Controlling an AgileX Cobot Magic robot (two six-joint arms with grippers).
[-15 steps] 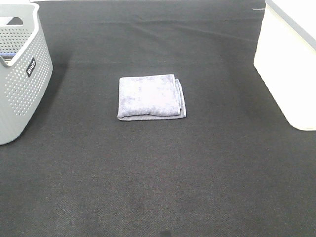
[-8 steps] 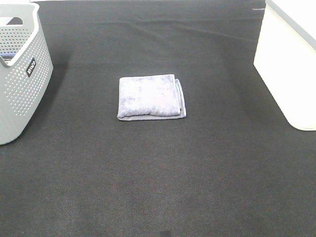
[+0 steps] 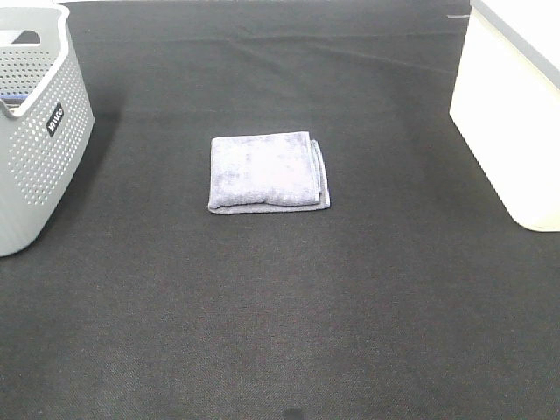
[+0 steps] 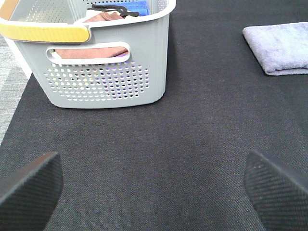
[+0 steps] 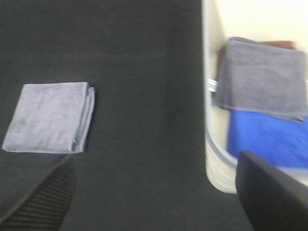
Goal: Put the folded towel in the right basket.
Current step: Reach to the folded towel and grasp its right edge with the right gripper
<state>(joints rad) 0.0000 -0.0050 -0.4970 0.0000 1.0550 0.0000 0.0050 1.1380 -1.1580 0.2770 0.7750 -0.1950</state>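
Folded towel [image 3: 268, 171] lies flat approx mid mat [image 3: 280, 306], a bit toward far edge. Long axis runs parallel to near edge, w/ stacked fold edges facing right edge. Right basket [image 3: 512, 114] is at far-right corner, well apart; grey basket [image 3: 39, 149] at left edge. R gripper [image 5: 154, 197] has fingers spread, empty, w/ towel ahead toward mat centre. L gripper [image 4: 154, 187] is likewise spread, empty. R arm prob. better placed.

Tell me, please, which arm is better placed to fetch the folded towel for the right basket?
Right, likely: the right gripper is open with both the folded towel and the cream right basket in its view; the left gripper faces the grey basket opposite.
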